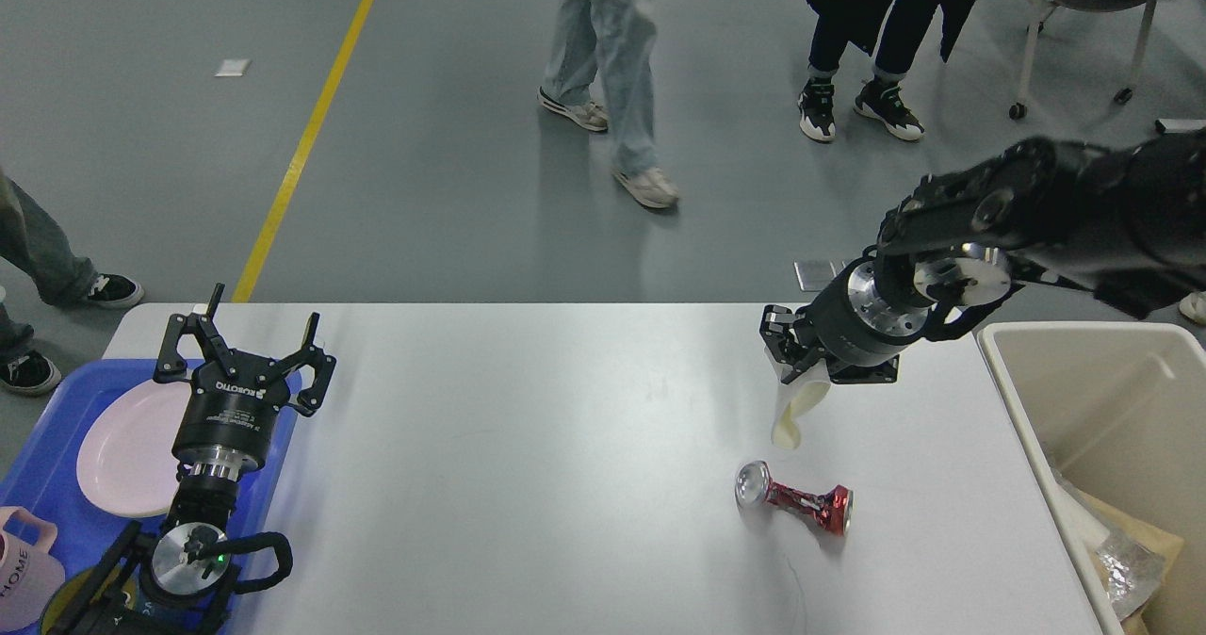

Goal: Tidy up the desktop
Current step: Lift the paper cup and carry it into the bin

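The desktop (528, 447) is a wide white tabletop with rounded corners. A crushed red can (794, 505) lies on its side at the right of it. Above the can, my right gripper (787, 352) is shut on a squashed white paper cup (793, 412), which hangs mouth-down clear of the surface. My left gripper (243, 343) stands open at the far left, over the edge of the blue tray (38, 484), with nothing between its fingers.
The blue tray holds a pink plate (127, 447) and a pink mug (24, 569). A big beige bin (1112, 428) with crumpled rubbish inside stands at the desktop's right end. People walk on the grey floor beyond.
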